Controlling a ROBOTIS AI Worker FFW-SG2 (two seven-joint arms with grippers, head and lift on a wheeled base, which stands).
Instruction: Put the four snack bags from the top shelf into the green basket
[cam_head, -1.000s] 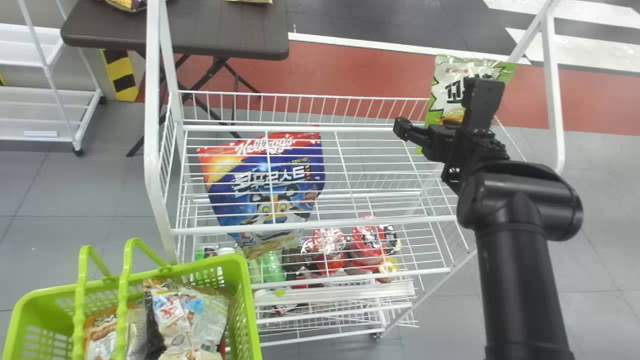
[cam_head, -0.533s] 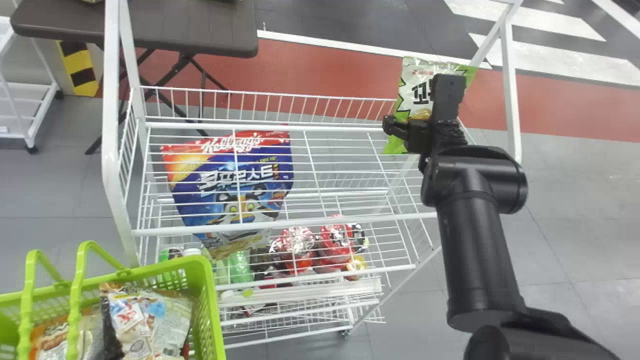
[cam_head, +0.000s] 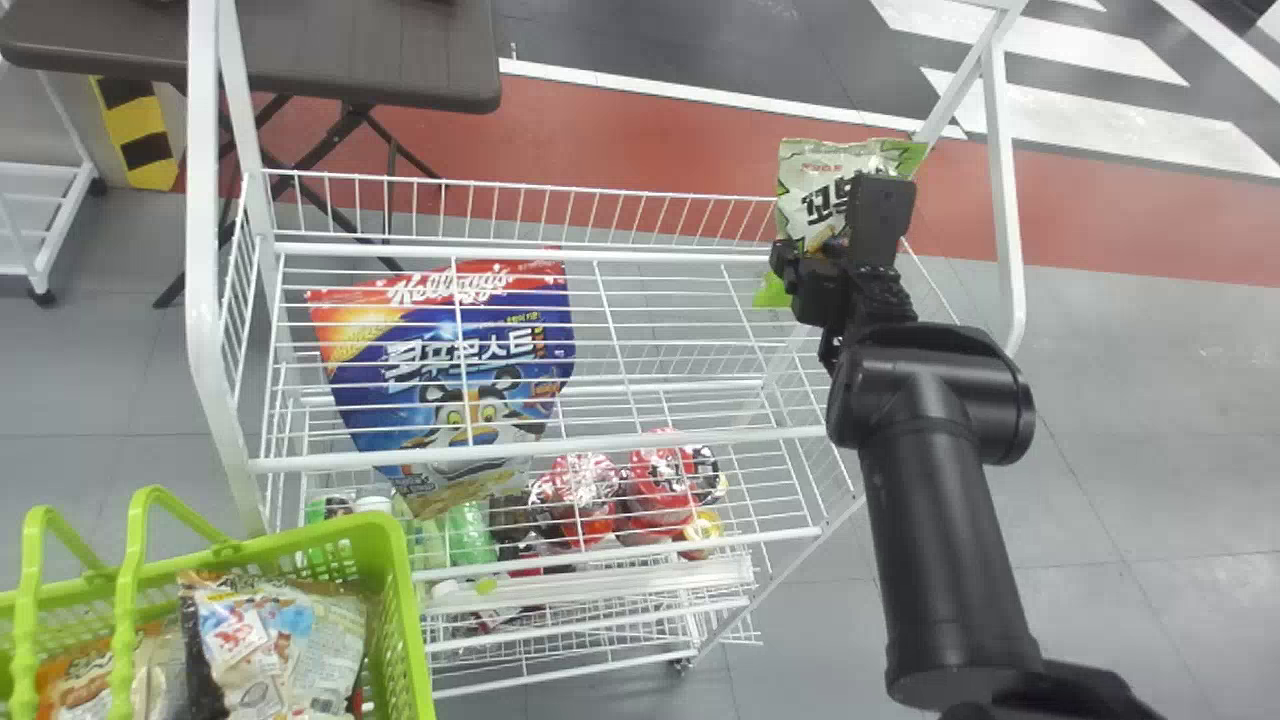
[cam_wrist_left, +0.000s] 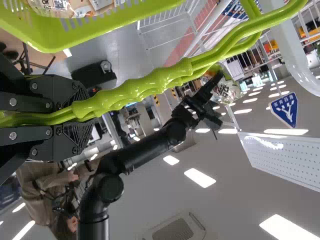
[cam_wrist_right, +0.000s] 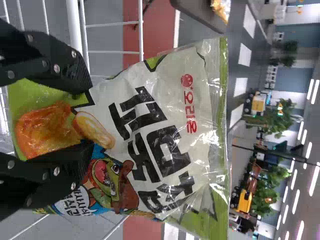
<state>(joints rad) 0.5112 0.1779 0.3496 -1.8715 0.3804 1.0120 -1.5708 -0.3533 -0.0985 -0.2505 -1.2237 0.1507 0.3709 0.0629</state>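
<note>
A green-and-white snack bag is standing upright at the top shelf's far right end, the right gripper pinching its lower part. The green basket is hanging from the left gripper, well leftward and nearer the robot, so the carry is likely going that way.

Left end effector clamped, right arm extended

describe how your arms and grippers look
The right arm is black, with smooth round tubes and bulky rounded joints. The right gripper is black too, its flat fingers tapering and dotted with silvery screws. The left gripper matches in black, with silvery screws and ribbed patches near its tips.
</note>
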